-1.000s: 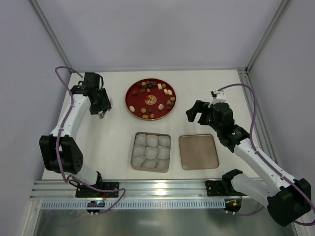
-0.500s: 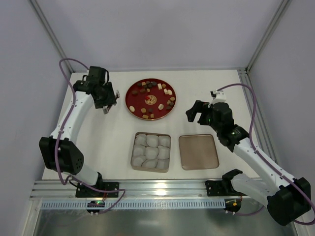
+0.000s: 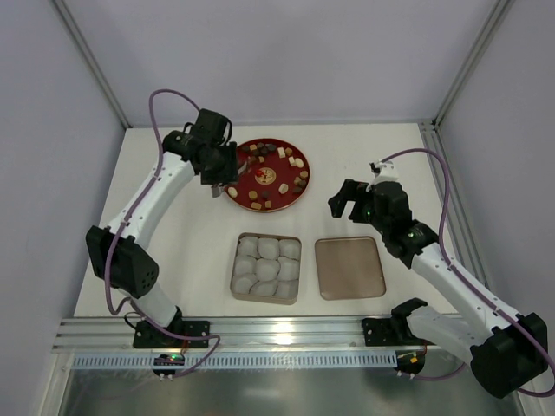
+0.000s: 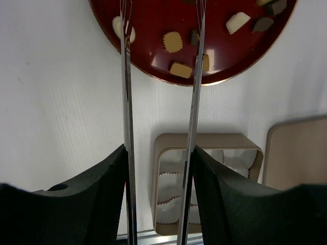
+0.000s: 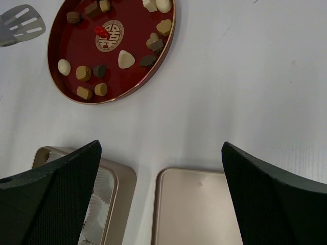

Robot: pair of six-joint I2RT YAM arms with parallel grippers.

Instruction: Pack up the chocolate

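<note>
One second has carried the left gripper from the table's left side to the round red plate of scattered chocolate pieces. Its wrist view shows thin blades parted, empty (over the rim). The right gripper hangs open to the right of the plate, beyond the tan lid.

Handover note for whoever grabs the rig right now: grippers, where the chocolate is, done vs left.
Left gripper: fingers apart and holding nothing, over the near-left rim of the red plate.
Right gripper: open, empty, right of the plate, above the table beyond the lid.
Chocolate: all pieces that show lie on the plate.
Box: open, with white paper cups inside; I see no chocolate in them.
Lid: flat on the table to the right of the box.
Done: box opened, lid set aside.
Left: move every piece into the cups, then probably close the box.
</note>
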